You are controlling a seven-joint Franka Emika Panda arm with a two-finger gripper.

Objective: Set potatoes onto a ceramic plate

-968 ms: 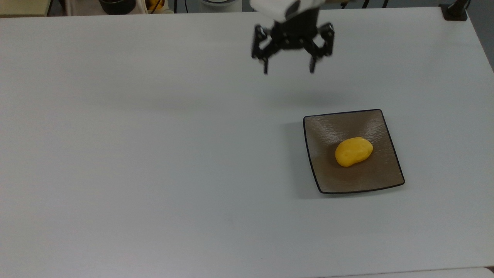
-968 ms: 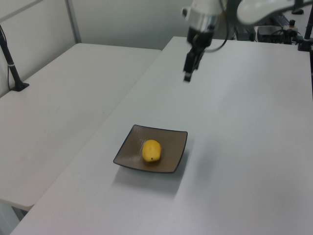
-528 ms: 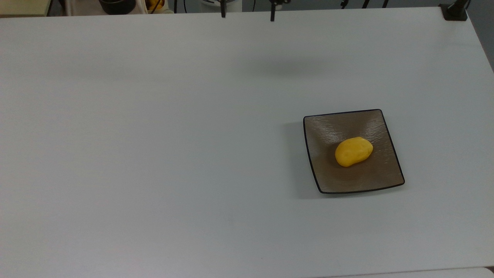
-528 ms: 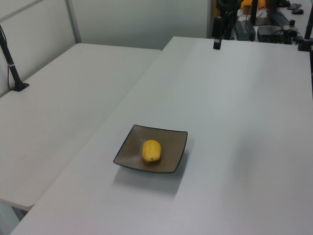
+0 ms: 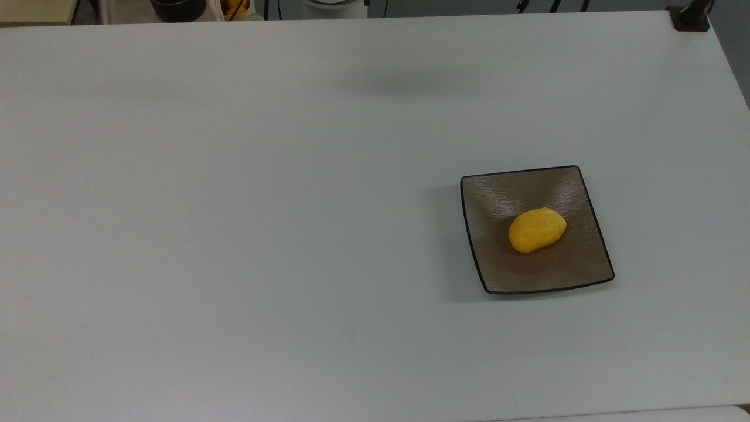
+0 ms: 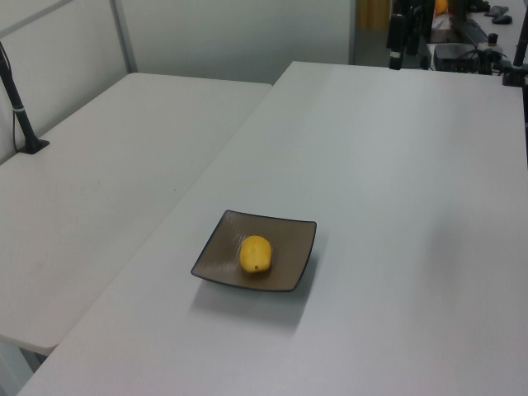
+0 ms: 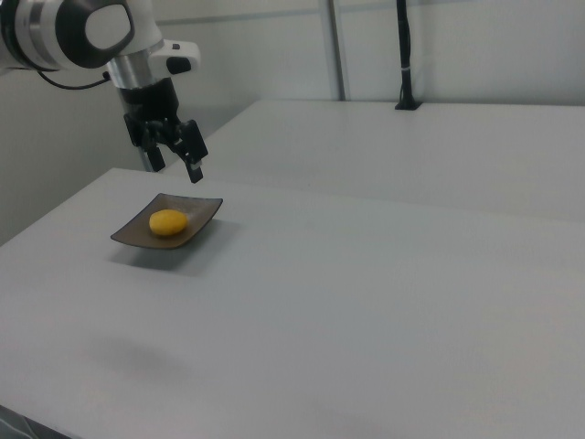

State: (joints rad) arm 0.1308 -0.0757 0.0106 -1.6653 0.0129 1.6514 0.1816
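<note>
The yellow potato [image 5: 537, 230] lies near the middle of the square brown-grey ceramic plate [image 5: 498, 199], on the right half of the white table in the top view. Both also appear in the left view, potato [image 6: 256, 252] on plate [image 6: 216, 256], and in the right view, potato [image 7: 168, 222] on plate [image 7: 203, 210]. In the right view my gripper [image 7: 175, 169] hangs open and empty in the air, just above and behind the plate. In the left view the gripper [image 6: 396, 49] is a dark shape high over the table's far edge.
A black clamp post [image 5: 690, 16] sits at the top view's upper right corner. Dark containers and cables [image 5: 176, 8] line the far edge. A second white table [image 6: 107, 165] with a black post [image 6: 23, 124] adjoins in the left view.
The gripper has lifted and drawn back toward the table's far edge, leaving the top view. The potato and plate have not moved.
</note>
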